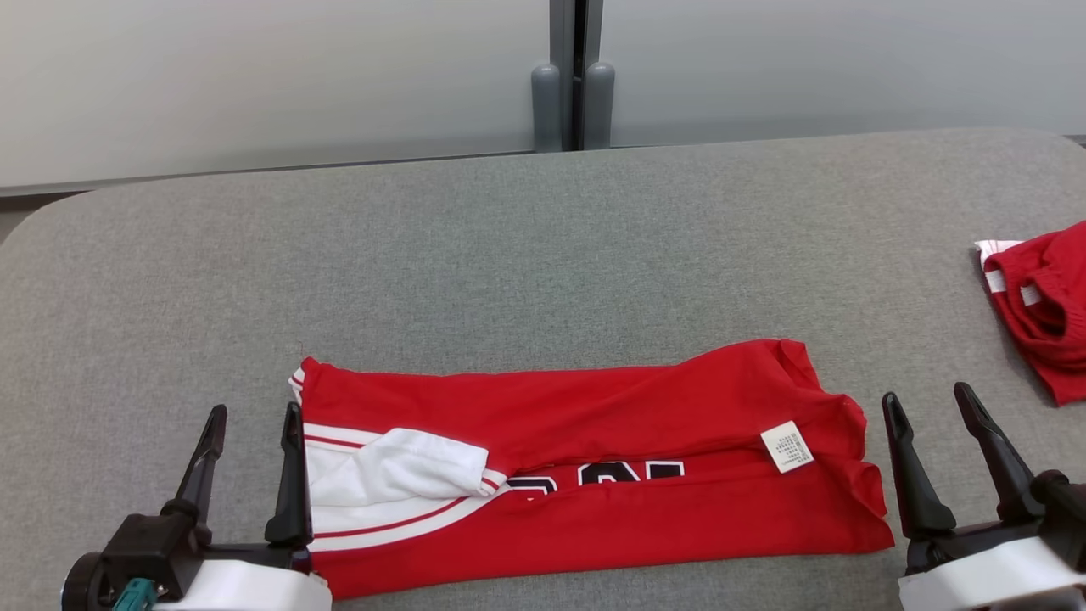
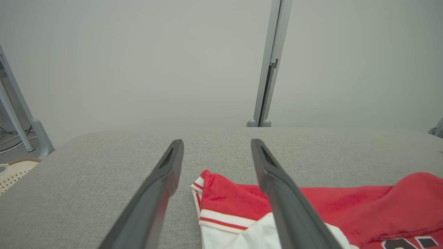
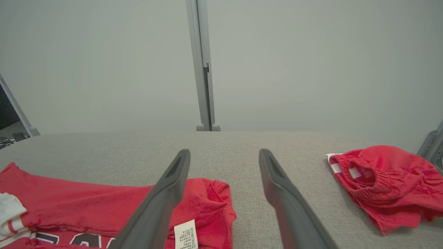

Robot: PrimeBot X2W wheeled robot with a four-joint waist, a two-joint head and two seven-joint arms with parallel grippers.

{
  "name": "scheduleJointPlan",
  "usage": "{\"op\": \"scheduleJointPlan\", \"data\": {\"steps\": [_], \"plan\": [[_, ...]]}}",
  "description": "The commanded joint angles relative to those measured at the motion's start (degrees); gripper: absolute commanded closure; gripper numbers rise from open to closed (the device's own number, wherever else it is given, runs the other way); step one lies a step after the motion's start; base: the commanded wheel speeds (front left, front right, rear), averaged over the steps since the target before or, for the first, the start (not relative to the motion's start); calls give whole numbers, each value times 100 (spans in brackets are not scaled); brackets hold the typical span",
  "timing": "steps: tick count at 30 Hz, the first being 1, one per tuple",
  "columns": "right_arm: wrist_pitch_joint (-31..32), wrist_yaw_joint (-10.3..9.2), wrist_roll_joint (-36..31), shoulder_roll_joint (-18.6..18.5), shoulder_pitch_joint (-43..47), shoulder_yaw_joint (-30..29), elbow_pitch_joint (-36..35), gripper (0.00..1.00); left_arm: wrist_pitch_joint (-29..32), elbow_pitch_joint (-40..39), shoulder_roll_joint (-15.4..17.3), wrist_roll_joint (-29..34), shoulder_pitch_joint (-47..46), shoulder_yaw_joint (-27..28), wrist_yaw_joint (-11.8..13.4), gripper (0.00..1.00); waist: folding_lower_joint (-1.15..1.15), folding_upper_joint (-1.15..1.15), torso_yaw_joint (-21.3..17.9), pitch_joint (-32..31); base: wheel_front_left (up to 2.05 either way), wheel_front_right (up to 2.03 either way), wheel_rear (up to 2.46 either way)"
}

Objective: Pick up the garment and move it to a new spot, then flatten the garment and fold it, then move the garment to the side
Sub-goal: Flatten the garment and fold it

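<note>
**Folded red jersey flanked by two open, empty grippers**

Head view. Toward the front of the grey table [image 1: 543,238]: the garment [image 1: 594,509], red, folded lengthwise into a long band. At its left end, a white sleeve [image 1: 399,467] tucked in. Near its right end, a care label [image 1: 787,446] turned up. Just beside the left end, the left gripper [image 1: 254,413], spread wide and holding nothing, its inner finger at the very edge of the cloth; touching or not, cannot tell. Just beside the right end, the right gripper [image 1: 925,395], clear of the cloth, likewise spread and empty. Well apart to the right, a second red piece [image 1: 1039,305], bunched.

Left wrist view. Between the parted fingers [image 2: 155,193], the striped red-and-white corner of the band.

Right wrist view. One finger over the label end, the other over bare table.

Handling, as a judgement. Probably light, thin and limp, with no stiffness to hold the fold. Likely to sag and fall open if lifted from one point. Best pinched at both short ends together, through every layer. Better avoided: the loose sleeve and the label. Not fragile; apt to rumple if dragged across the rough table.
</note>
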Motion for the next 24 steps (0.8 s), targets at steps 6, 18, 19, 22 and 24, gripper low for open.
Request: {"op": "scheduleJointPlan", "data": {"steps": [6, 18, 19, 22, 24], "plan": [[73, -2, -10, -114, -277, -65, 600, 0, 3, -53, -83, -15, -380, -127, -62, 0, 0, 0, 207, 316, 0, 0, 0], [-382, -2, 520, 68, -1162, 340, 2986, 0, -134, 261, -232, -41, -992, -326, -252, 0, 0, 0, 426, 724, 0, 0, 0], [-380, -1, 557, 76, -1201, 411, 3164, 0, -137, 290, -239, -40, -1015, -330, -262, 0, 0, 0, 430, 739, 0, 0, 0], [-429, -1, 715, 153, -1255, 681, 3583, 0, -175, 346, -244, -50, -1080, -337, -286, 0, 0, 0, 446, 785, 0, 0, 0], [-438, 1, 839, 182, -1274, 840, 3774, 62, -188, 380, -245, -51, -1108, -336, -310, 0, 0, 0, 447, 810, 0, 0, 0]]}}
